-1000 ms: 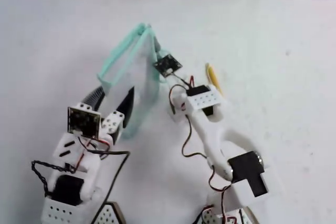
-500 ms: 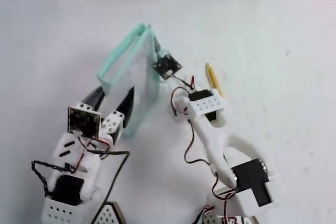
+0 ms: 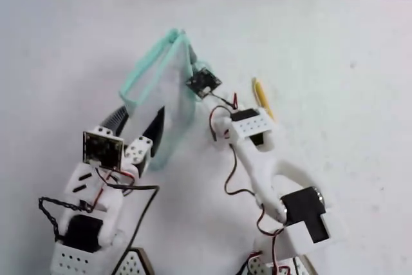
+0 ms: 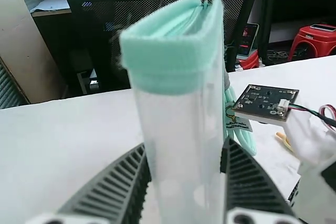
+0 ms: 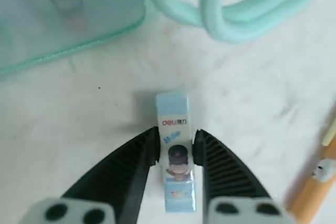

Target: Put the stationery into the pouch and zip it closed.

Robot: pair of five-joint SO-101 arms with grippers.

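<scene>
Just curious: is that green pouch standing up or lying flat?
Standing upright: the pouch rises from the left gripper, which clamps its lower part, rim on top.

pouch (image 4: 178, 119): clear glossy plastic, mint cloth trim | eraser (image 5: 171, 109): smooth printed sleeve | table (image 3: 347, 49): matt white

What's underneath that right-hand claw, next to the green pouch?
A small blue eraser lies on the white table, the right gripper shut on its sides. The table surface directly beneath eraser and fingers is bare.

pouch (image 3: 158, 82) 1 | eraser (image 5: 176, 153) 1 | yellow pencil (image 3: 261, 94) 1 | grippers 2: left gripper (image 4: 184, 148), right gripper (image 5: 176, 134)
</scene>
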